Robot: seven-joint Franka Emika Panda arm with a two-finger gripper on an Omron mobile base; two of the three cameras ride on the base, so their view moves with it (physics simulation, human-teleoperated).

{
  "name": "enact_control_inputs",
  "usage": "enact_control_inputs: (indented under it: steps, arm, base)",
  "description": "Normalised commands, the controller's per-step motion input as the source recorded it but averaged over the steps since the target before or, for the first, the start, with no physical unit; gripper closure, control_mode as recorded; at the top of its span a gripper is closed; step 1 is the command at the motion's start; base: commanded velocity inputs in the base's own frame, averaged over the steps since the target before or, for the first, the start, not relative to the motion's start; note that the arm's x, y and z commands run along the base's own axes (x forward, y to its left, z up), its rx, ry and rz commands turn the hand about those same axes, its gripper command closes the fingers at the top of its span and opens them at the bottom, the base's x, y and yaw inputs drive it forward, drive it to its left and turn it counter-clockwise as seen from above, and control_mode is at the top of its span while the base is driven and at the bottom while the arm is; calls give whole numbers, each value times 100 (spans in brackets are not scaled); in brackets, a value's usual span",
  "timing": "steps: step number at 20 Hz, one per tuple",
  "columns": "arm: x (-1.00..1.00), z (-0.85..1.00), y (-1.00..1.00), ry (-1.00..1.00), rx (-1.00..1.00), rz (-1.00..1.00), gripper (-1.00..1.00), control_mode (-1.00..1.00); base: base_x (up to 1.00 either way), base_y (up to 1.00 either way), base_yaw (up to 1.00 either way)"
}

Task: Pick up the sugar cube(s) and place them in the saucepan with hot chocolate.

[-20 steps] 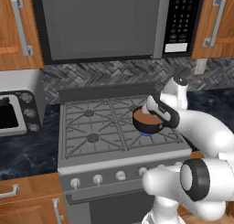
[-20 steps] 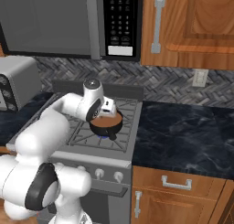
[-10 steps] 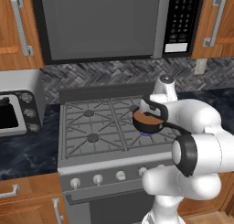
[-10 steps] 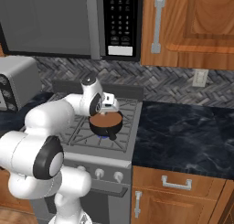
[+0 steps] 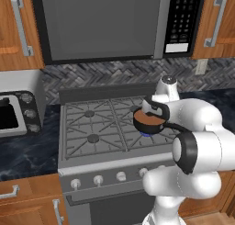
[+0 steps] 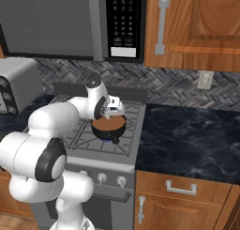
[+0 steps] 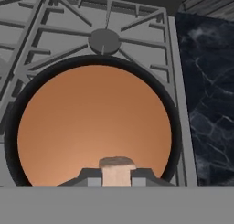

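Observation:
The hand view looks straight down into the saucepan (image 7: 176, 127), a dark round pan of smooth brown hot chocolate (image 7: 91, 127) on the stove's front right burner. My gripper (image 7: 117, 178) hangs just above the liquid, shut on a small light tan sugar cube (image 7: 117, 167) pinched between its dark fingertips (image 7: 91, 178). From the base cameras, the saucepan (image 5: 148, 121) (image 6: 108, 126) sits under the hand, and the gripper (image 5: 151, 105) (image 6: 117, 108) points down at it. The cube is too small to make out there.
Grey stove grates (image 7: 105, 40) surround the pan. Dark marble counter (image 6: 187, 135) lies to the stove's right, and a toaster oven (image 5: 13, 111) stands at its left. The microwave (image 5: 114, 22) hangs above the stove.
The hand has shifted slightly left over the saucepan while the arm's elbow rose higher. The cube stays pinched between the fingers.

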Motion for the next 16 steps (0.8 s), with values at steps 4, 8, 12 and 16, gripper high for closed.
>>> enact_control_inputs:
  steps: [4,8,12,16]
  arm:
    - [0,-11,0,0,0,0,-100,-100]
    - [0,-1,0,0,0,0,-100,-100]
    - [0,0,0,0,0,0,-100,-100]
    - [0,0,0,0,0,0,-100,-100]
  base:
    - [0,0,0]
    - [0,0,0]
    - [0,0,0]
    - [0,0,0]
